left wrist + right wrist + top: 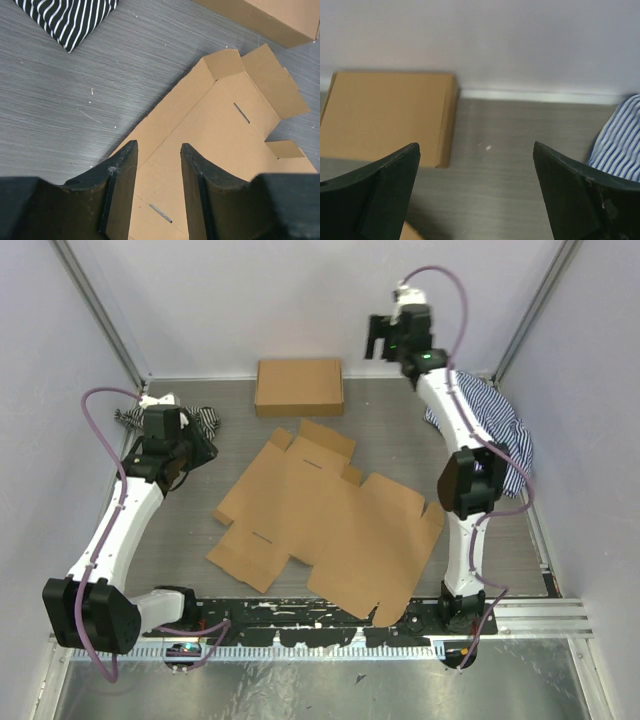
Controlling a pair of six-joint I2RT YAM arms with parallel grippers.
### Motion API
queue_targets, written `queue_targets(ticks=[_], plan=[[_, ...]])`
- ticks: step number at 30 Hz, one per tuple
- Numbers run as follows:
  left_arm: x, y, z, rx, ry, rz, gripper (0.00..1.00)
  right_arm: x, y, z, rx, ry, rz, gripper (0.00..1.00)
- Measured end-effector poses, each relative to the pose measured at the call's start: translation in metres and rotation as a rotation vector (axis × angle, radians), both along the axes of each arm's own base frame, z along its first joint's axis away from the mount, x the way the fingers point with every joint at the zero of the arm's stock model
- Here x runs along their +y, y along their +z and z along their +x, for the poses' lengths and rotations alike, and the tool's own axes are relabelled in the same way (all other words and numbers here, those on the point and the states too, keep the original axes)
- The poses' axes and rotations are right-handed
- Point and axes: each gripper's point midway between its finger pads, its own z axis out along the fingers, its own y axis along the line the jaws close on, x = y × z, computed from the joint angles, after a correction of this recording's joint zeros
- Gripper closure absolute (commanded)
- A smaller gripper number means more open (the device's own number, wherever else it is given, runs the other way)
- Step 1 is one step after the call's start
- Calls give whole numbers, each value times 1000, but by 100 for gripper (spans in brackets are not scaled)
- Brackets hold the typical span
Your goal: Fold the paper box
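Observation:
The paper box (pixel 330 525) lies flat and unfolded in the middle of the table, a brown die-cut piece with flaps, tabs and slits. In the left wrist view its left part (pixel 225 125) lies under the fingers, with flaps slightly raised at its far end. My left gripper (pixel 196 453) hovers at the sheet's left side, open and empty (pixel 159 146). My right gripper (pixel 377 340) is raised near the back wall, away from the sheet, wide open and empty (pixel 476 145).
A neat folded brown box (pixel 299 386) sits at the back centre and shows in both wrist views (pixel 265 15) (pixel 385 115). A black-and-white striped cloth (pixel 205 420) lies at the left (pixel 70 17). A blue-striped cloth (pixel 495 420) lies at the right (pixel 620 145).

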Motion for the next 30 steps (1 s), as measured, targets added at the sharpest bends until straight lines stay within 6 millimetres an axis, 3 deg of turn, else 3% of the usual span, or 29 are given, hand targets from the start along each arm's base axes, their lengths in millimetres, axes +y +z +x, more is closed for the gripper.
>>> queue_targets(ticks=[1,3,4,5,7,8,9,10,12,14,16,17,18,21,24,27,30], plan=[[0,1,0,-5,-4,2,53,18,-18,-5,33,-32,-44,6],[0,4,-1,-14,-9,3,53,66,-35,-26,71,31,-64,82],[0,5,-1,-18,-11,5,54,94,-36,-44,77,120,-60,97],[0,6,-1,-22,-13,6,54,117,-34,-66,71,206,-40,99],[0,8,-1,-27,-17,7,54,135,-19,-111,21,339,17,99],[0,8,-2,-29,-21,8,54,133,-4,-132,-20,384,41,99],[0,8,-2,-29,-23,8,54,127,11,-141,-56,397,53,99],[0,8,-2,-30,-26,9,54,114,41,-142,-116,384,59,95],[-1,8,-3,-31,-33,8,55,102,89,-124,-210,344,51,87],[-3,4,-3,-35,-42,-1,57,97,139,-83,-317,307,18,67],[-6,-2,-5,-26,-50,-14,57,96,146,-53,-345,288,-23,37],[-7,-6,-7,-15,-54,-17,57,99,129,-42,-318,297,-50,23],[-7,-8,-8,-10,-56,-19,57,104,100,-35,-256,315,-82,18],[-8,-12,-10,-4,-60,-22,58,117,-25,-44,39,402,-184,17],[-10,-14,-11,-6,-64,-34,59,126,-112,-64,270,491,-246,21],[-12,-18,-12,1,-72,-46,59,133,-157,-77,388,551,-286,23],[-14,-18,-12,2,-79,-55,59,135,-172,-87,431,580,-304,25]])
